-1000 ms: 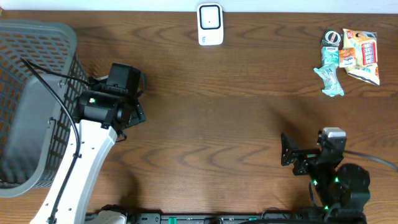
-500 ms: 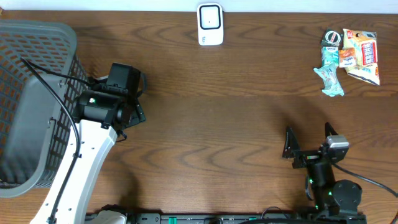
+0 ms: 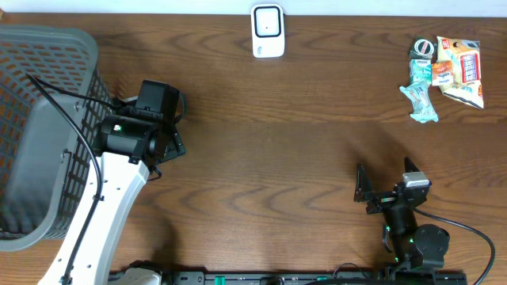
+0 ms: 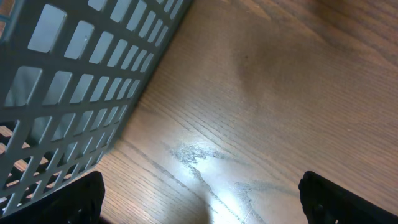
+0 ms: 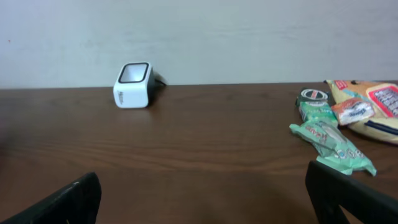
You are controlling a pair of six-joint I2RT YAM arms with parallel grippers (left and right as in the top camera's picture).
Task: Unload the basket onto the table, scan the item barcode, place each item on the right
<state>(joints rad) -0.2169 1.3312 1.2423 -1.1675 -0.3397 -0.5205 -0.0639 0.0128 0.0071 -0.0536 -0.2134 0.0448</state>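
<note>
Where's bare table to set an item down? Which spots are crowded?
Bare wood: the middle, between barcode scanner, left gripper and right gripper; also the back strip from scanner to the snack packets. Crowded: the packets' far-right corner and the left side, taken by the basket.

The white barcode scanner (image 3: 268, 30) stood upright at the top centre of the overhead frame, against the table's far edge, its dark window facing up and forward. In the right wrist view it sat left of centre. The items lay clustered in the upper right corner, well apart from the scanner: a pale green wrapped packet (image 3: 418, 99) lying flat nearest the frame's centre, a yellow-orange bag (image 3: 462, 71) with a red-and-white label beside it, a small orange-and-white sachet (image 3: 440, 75) between them, and a small round green-topped container (image 3: 425, 48) at the far end.
</note>
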